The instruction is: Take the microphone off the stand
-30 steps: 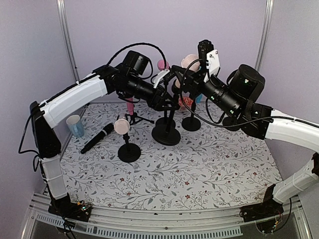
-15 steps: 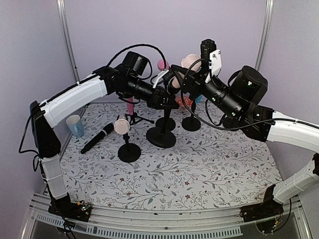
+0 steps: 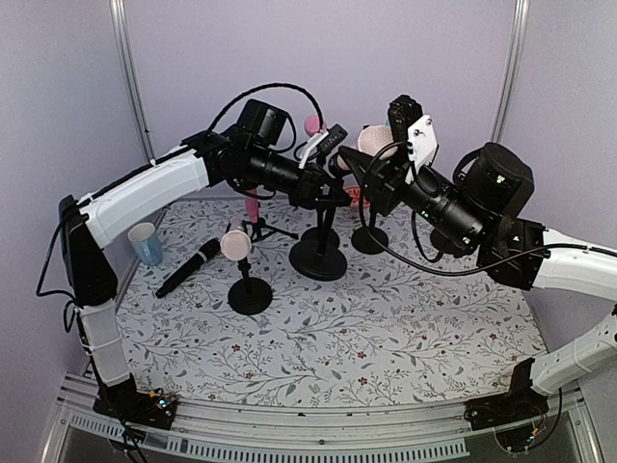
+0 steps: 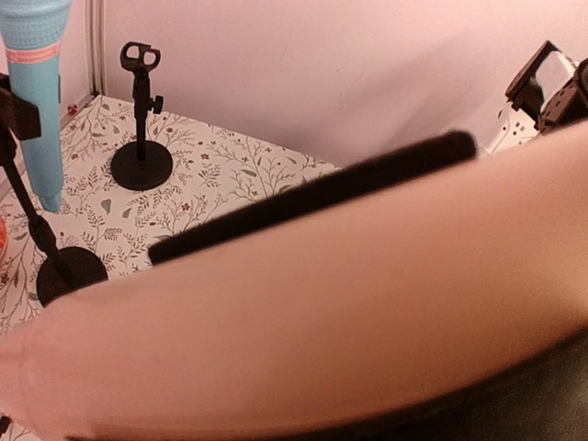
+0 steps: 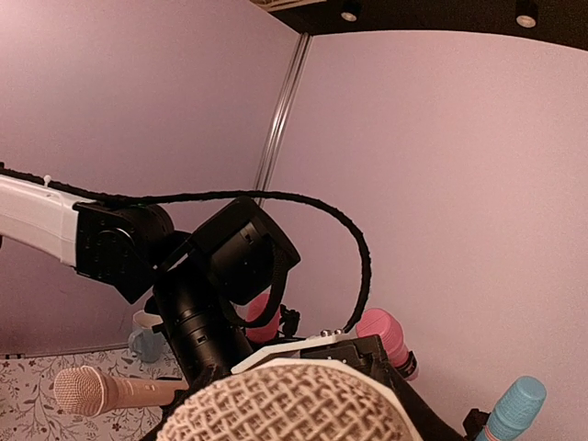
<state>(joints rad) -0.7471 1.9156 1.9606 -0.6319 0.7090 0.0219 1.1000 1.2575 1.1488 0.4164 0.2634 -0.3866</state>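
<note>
With the right gripper (image 3: 362,169) jaws clamped on the microphone (image 3: 371,140) and the left gripper (image 3: 326,193) jaws, closure unclear, at the stand (image 3: 318,260), we next draw the microphone free.

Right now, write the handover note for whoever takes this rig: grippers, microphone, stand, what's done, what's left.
Left gripper: at the stem top of the black round-based stand; open or shut unclear.
Right gripper: shut on the cream mesh-headed microphone, held above that stand.
Done: both arms positioned on their parts.
Left: lift the microphone clear; whether it has left the clip is hidden.
</note>
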